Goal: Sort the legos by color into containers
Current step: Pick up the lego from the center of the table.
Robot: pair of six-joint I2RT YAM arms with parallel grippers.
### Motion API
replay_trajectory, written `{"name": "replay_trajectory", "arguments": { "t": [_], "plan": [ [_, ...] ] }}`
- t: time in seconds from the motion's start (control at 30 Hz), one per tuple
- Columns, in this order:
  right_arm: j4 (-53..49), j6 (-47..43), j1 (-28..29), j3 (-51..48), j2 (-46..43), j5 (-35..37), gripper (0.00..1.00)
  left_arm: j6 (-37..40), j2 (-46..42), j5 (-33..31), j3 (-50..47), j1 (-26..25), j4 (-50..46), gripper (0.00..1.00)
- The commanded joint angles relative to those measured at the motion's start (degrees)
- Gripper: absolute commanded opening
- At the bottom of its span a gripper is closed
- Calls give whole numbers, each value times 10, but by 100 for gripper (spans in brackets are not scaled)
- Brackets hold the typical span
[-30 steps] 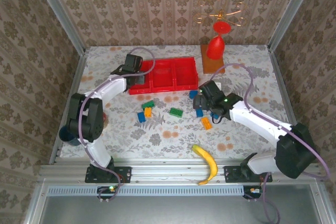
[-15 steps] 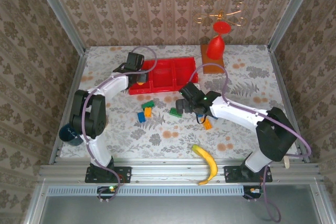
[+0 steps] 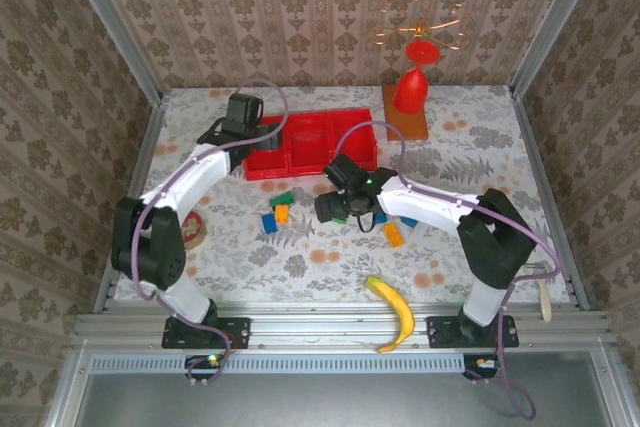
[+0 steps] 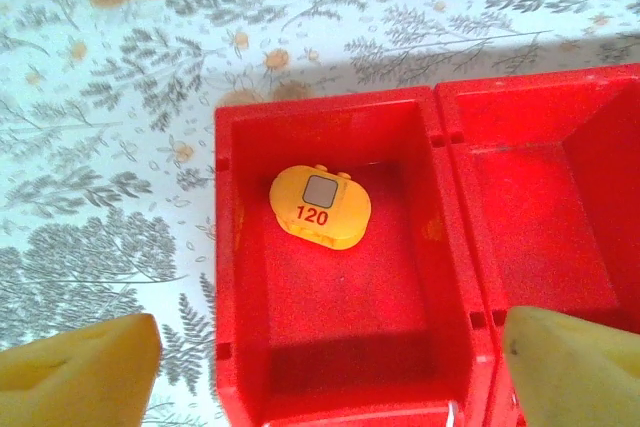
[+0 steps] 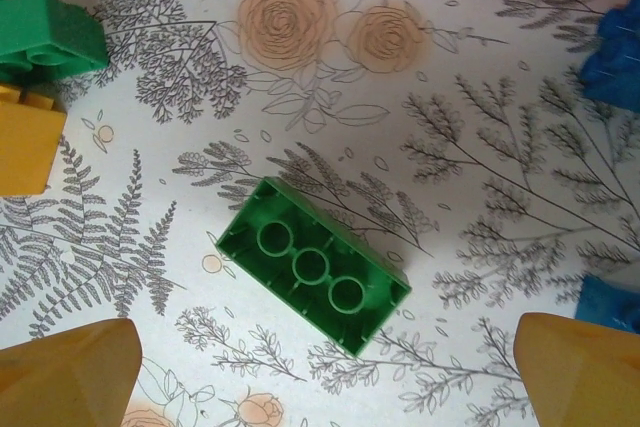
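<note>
I'm hovering my right pincer [image 5: 320, 387] wide open, gripping nothing, and the green lego [image 5: 312, 265] is lying just ahead of it, long axis slanting across the gap, so I'm likely needing a wrist twist; left pincer's [image 4: 325, 367] gaping empty over the red tray [image 4: 228, 277]

A green lego [image 5: 312, 279] lies hollow side up on the floral cloth [image 5: 480, 177], between the right tool's [image 5: 325, 369] spread fingers [image 5: 65, 372].

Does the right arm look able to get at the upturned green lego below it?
Probably yes: the right tool hangs open over the green lego, fingers either side, neighbouring bricks well apart.
</note>
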Motion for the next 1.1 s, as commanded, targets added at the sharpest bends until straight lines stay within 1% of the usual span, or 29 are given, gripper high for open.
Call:
{"name": "replay_trajectory", "arguments": {
  "t": [0.0, 0.3, 0.47, 0.63, 0.77, 1.07],
  "plan": [
    [-39, -38, 4, 30, 22, -24, 96, -17, -49, 6, -36, -2, 3, 100],
    [-70, -92, 3, 82, 77, -36, 94, -46, -177, -18, -148, -2, 24, 100],
    [-95, -118, 3, 116, 115, -45, 90, -54, -250, -28, -211, 0, 32, 100],
    [-98, -121, 3, 123, 132, -55, 86, -64, -311, -35, -261, 5, 32, 100],
    [-109, -121, 5, 127, 143, -47, 83, -72, -335, -33, -284, 9, 27, 100],
    [-115, -127, 18, 128, 158, -35, 78, -83, -333, -30, -300, 13, 22, 100]
  ]
}}
